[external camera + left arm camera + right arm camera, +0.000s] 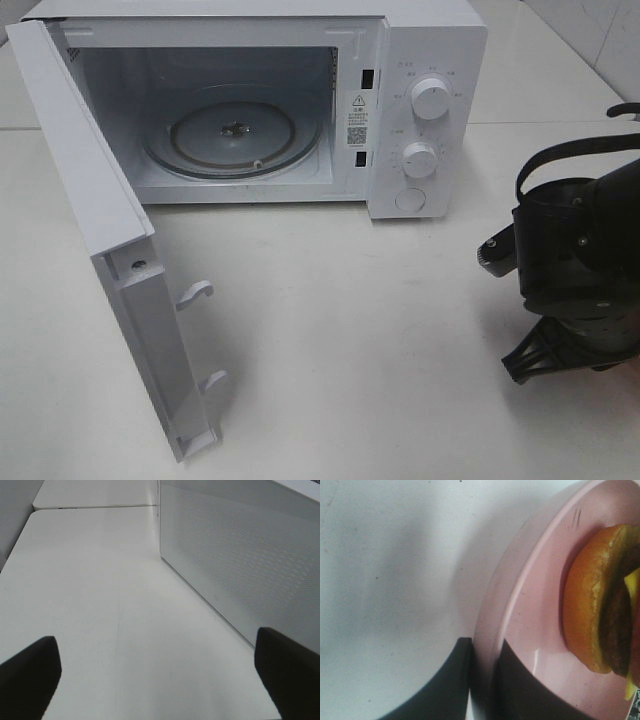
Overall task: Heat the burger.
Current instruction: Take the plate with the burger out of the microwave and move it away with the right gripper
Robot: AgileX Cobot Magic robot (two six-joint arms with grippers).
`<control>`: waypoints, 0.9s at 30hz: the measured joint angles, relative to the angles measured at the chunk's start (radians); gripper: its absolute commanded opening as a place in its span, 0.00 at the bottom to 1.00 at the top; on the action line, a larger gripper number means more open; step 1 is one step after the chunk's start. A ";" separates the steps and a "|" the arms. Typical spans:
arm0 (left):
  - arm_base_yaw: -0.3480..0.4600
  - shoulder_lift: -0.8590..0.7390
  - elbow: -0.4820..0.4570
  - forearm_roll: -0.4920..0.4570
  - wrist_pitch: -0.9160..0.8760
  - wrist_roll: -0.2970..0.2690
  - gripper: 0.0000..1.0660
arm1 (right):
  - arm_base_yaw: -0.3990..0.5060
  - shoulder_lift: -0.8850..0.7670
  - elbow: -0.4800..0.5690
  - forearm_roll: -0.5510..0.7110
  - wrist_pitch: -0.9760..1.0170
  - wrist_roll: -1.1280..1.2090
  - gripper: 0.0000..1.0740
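Note:
The burger [592, 600], with a golden-brown bun, dark patty and yellow cheese, lies on a pink plate [530, 610] in the right wrist view. My right gripper [482, 647] is shut on the plate's rim, one dark finger [445, 680] outside it and one inside. In the high view only the black right arm [585, 250] shows, at the table's right edge, and it hides the plate and the burger. My left gripper [160, 680] is open over bare table, with nothing between its fingers.
A white microwave [430, 40] stands at the back with its door [100, 200] swung wide open to the left. Inside is a bare glass turntable [235, 135]. The left wrist view shows the door's perforated outer face [240, 555] close beside the left gripper.

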 measured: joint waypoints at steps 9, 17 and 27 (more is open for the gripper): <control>0.000 0.000 0.000 0.000 0.000 0.000 0.97 | -0.003 0.019 0.043 -0.061 -0.052 0.075 0.09; 0.000 0.000 0.000 0.000 0.000 0.000 0.97 | -0.039 0.079 0.055 -0.100 -0.087 0.082 0.19; 0.000 0.000 0.000 0.000 0.000 0.000 0.97 | -0.039 0.077 0.055 -0.114 -0.098 0.100 0.46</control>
